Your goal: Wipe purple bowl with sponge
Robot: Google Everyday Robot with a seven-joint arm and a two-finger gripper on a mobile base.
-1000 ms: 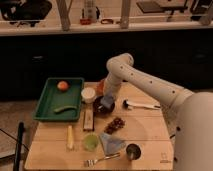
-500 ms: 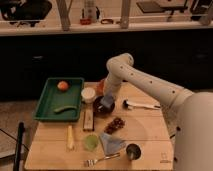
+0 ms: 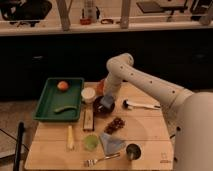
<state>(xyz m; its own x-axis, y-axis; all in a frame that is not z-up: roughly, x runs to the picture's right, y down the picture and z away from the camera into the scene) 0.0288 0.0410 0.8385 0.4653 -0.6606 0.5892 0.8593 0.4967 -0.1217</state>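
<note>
A white robot arm (image 3: pixel 150 85) reaches down from the right over a light wooden table (image 3: pixel 150 132). Its hand (image 3: pixel 106 101) sits right over the purple bowl (image 3: pixel 103 106), a round, nearly black dish near the table's middle, just right of the small white bowl (image 3: pixel 88 93). The grey block over the bowl is the hand itself; whether the hand's grip is closed on anything I cannot tell. An orange bowl (image 3: pixel 100 86) peeks out behind (mostly hidden by the arm). A green tray (image 3: pixel 50 102) lies to the left, a grey-blue folded cloth (image 3: pixel 112 143) nearer the front edge.
</note>
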